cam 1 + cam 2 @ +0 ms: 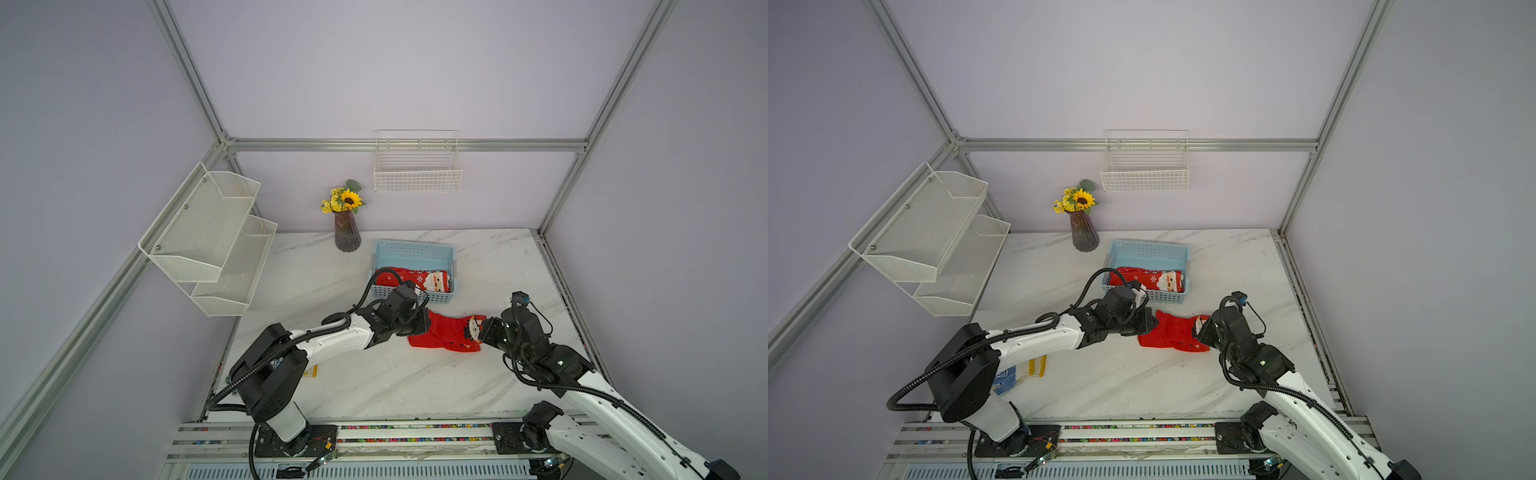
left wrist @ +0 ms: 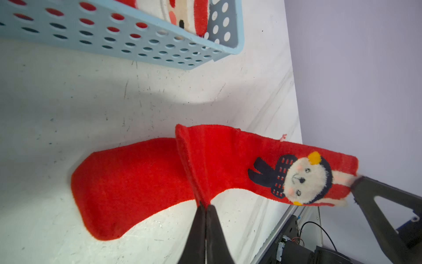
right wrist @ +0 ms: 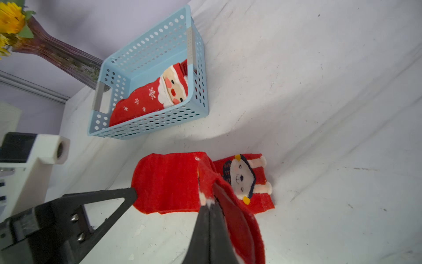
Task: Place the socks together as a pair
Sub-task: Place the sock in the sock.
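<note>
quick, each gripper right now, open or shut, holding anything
left gripper: shut, pinching the upper red sock
right gripper: shut on that same sock's cuff end

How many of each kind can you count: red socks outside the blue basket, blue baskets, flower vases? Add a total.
Loose red socks: 2 (held sock, flat sock)
Blue baskets: 1
Flower vases: 1
Total: 4
</note>
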You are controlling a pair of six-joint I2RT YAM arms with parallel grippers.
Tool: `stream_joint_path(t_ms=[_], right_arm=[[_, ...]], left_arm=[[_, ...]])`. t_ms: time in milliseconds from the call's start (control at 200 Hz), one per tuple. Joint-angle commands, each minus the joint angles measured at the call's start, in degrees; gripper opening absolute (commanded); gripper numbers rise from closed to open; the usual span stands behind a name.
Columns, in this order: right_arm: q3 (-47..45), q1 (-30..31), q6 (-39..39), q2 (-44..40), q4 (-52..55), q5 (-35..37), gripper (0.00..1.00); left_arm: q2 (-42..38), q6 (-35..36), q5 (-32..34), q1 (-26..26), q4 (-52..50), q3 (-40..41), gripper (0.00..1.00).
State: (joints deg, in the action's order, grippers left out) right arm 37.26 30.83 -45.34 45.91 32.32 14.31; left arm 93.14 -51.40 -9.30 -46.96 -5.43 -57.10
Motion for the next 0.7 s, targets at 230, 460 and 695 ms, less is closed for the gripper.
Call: stream_joint_path(t_ms=[230,460,695], right_arm=[[-2.5,-1.0,0.2,4.3,-5.2,1.2,0.00],[-3.1,-2.9,0.0,6.2,-5.3,-0.1,0.00],[-4.4,-4.1,-0.7,6.8,-6.9,-1.2,0.00]], left_arm=[[-1.1,2.3,6.4,0.0,-2.1,3.8,0.00],[-1.0,3.1,6.7,0.5,-3.0,3.8,0.00],[-2.0,3.8,6.3,1.0,-4.5,3.1,0.00]])
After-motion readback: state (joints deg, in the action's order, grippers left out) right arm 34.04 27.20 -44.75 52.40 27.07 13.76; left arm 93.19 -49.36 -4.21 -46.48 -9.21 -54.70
